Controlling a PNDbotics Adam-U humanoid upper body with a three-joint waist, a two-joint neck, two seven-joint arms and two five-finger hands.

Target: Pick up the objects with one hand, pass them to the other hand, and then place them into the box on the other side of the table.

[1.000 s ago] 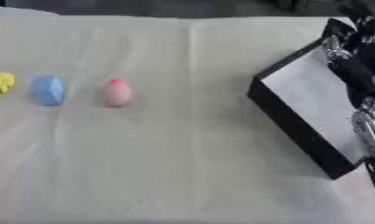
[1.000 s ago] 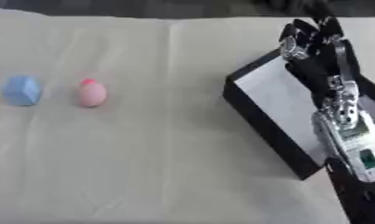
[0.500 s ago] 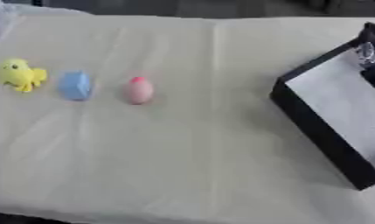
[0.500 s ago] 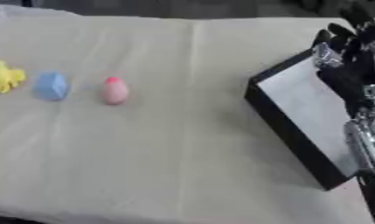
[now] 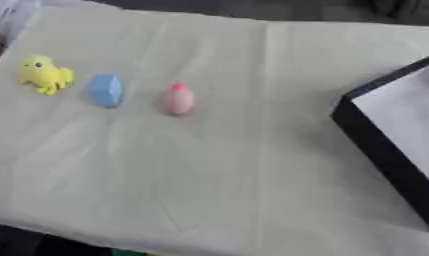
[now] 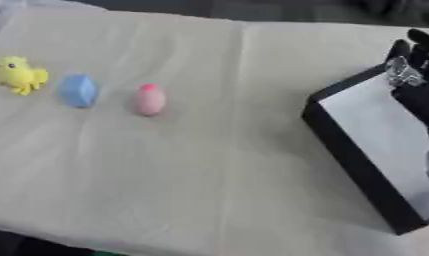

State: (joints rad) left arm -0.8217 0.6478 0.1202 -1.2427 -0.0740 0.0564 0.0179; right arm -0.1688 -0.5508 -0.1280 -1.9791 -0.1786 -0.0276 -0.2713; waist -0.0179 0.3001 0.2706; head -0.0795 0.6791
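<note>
The robot's right hand (image 6: 417, 75) shows only at the right edge of the right eye view, over the far part of the black box with a white floor (image 6: 366, 150), fingers pointing up and away; whether they are spread or curled cannot be told, and nothing is seen in it. The left hand shows in neither view. On the cream cloth-covered table (image 5: 235, 165) three things lie in a row at the left, apart from one another: a yellow duck-like toy (image 5: 42, 74), a blue faceted block (image 5: 105, 90) and a pink egg-shaped piece (image 5: 177, 99) with its long axis running away from the robot, the redder tip at the far end. Against a second ago the whole view has swung, bringing the yellow toy fully in.
</note>
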